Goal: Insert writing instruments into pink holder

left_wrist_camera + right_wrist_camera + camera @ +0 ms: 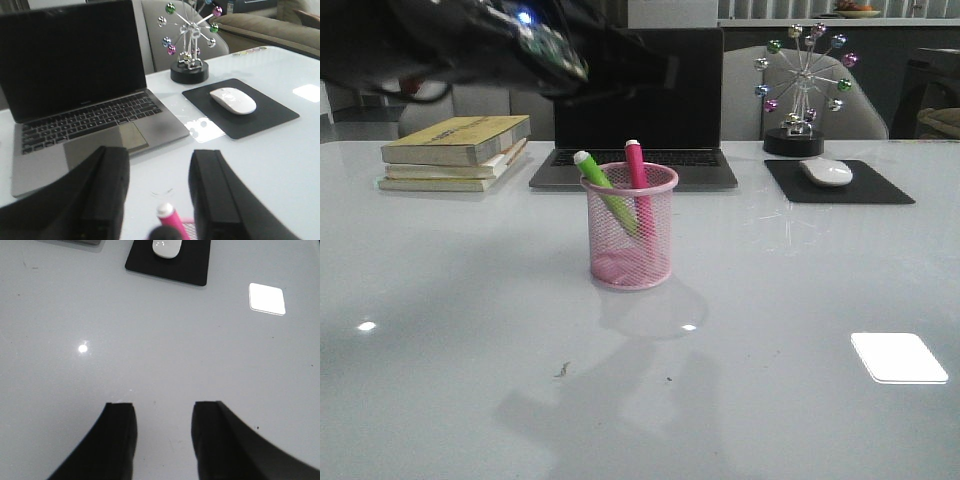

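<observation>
Nearest the camera, the white bench (440,380) lies in front of the pink holder (629,228), and the right hand (161,437) hangs over that part with its fingers apart and nothing between them. At the holder itself both writing instruments stand inside: the lime green marker (604,190) leans toward the left rim and the hot pink marker (638,175) stands nearly upright just beside it, pale caps above the rim. By the look of it the inserting is done, so the step in hand is most likely the left arm's pull-away. Just above the holder, the left hand (159,192) has its fingers spread and empty, the pink marker's cap (166,212) showing between them but apparently untouched. To do this well, the hand should rise straight up with the fingers kept wide before swinging aside, since a sideways brush against a cap could tip the light mesh cup. Behind the holder sits the laptop (635,110), with the stacked books (455,150) to its left; to the right behind it are the mouse (826,171) on its black pad (838,184) and the ferris-wheel ornament (802,90).
</observation>
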Robot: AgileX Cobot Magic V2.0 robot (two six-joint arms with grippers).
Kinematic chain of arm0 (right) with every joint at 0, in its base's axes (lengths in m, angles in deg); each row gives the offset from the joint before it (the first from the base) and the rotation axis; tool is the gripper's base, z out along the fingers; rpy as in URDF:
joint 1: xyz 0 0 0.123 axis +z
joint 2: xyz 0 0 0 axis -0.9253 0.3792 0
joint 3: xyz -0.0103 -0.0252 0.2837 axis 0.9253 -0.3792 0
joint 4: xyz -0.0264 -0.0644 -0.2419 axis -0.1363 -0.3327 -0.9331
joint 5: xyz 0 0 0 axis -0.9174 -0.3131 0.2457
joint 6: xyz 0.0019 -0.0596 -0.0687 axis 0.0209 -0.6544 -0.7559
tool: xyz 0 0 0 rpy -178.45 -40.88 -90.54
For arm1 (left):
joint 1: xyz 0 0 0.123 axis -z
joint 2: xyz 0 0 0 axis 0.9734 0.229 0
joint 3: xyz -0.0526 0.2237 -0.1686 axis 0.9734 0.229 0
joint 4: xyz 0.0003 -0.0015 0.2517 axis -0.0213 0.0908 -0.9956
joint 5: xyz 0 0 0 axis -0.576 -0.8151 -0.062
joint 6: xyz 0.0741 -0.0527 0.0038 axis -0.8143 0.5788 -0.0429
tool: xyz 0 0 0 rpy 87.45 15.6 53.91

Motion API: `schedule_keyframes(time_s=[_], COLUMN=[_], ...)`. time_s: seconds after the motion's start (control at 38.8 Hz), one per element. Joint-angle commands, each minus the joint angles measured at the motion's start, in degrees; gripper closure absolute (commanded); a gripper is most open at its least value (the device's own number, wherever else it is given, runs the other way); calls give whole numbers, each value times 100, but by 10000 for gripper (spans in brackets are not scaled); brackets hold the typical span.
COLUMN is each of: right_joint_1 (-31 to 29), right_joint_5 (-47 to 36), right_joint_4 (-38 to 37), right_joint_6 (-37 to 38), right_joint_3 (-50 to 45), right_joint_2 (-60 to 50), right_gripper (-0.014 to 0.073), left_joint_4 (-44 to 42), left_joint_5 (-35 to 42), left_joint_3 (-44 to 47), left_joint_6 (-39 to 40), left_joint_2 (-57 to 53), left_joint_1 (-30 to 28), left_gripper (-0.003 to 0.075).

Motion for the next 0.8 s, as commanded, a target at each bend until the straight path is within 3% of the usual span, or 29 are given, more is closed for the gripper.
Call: schedule_keyframes(time_s=[0.0, 0.15, 0.41, 0.57, 0.77], right_joint_1=[-47, -47, -47, -47, -47], right_joint_5=[-402, -402, -397, -397, -397], right_joint_4=[-27, -27, -27, -27, -27], right_joint_6=[-48, -48, -48, -48, -48], right_joint_3=[156, 156, 156, 156, 156], right_joint_2=[-72, -72, -72, -72, -72], right_gripper=[199, 199, 199, 199, 199], left_joint_4=[-28, -83, -83, -83, -83], left_joint_5=[-237, -1426, -2781, -3721, -3820], left_joint_3=[-148, -148, -148, -135, 364], left_joint_6=[-383, -535, -535, -535, -535], left_joint_2=[-888, -1815, -3351, -3951, -4770], left_joint_1=[-344, -1086, -2527, -3090, -3316], left_gripper=[440, 456, 456, 456, 459])
